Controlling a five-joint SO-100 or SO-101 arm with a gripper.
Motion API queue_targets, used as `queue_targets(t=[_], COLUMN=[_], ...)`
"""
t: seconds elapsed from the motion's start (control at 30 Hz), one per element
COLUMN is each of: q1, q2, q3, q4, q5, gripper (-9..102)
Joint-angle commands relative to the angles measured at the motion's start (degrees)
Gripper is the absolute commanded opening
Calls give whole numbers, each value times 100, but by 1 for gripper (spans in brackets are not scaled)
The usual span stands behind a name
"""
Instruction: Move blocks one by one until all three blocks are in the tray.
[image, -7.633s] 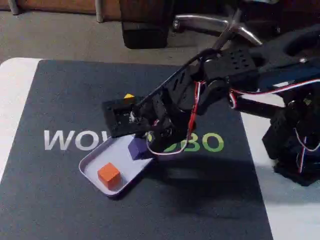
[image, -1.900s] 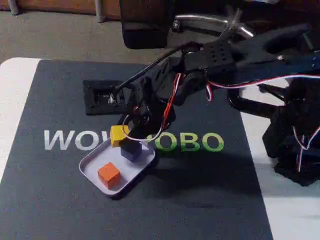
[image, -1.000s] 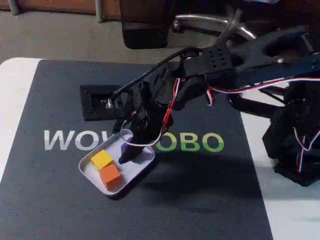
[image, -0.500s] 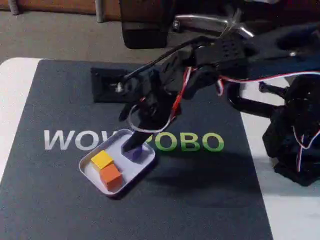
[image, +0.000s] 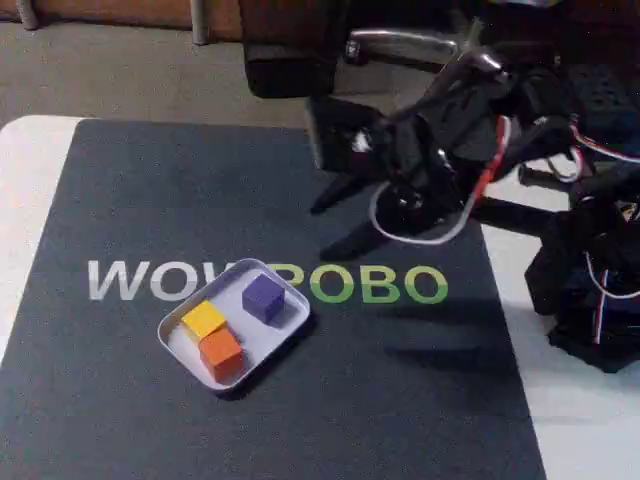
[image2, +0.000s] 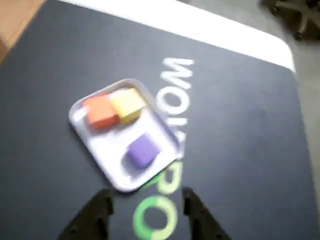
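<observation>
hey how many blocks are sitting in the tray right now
3, all inside the tray. The yellow block and the orange block touch each other at one end; the purple block sits apart at the other end. None looks hidden.

This looks like an office or a work room at home. At 12 o'clock in the fixed view, the shiny metal legs of a rolling chair (image: 420, 45) stand on a grey carpet floor (image: 130, 70). A chair wheel (image2: 300, 15) shows at 1 o'clock in the wrist view. A white table (image: 25, 200) holds a big dark mat (image: 150, 400) with white and green letters (image: 360, 285).
</observation>
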Motion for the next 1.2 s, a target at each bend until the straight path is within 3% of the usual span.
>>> queue_targets(t=[0.0,0.17,0.37,0.57,0.8,0.97,1.17], q1=[-26,-132,-325,-519,-475,18,431], q2=[817,2408,5379,5361,5361,5361,5361], q3=[360,1380,2566,2725,3718,3771,3771], q4=[202,659,2276,2628,2602,3375,3841], q5=[26,0,18,360,35,-79,202], gripper=[13,11,10,8,7,-5,-6])
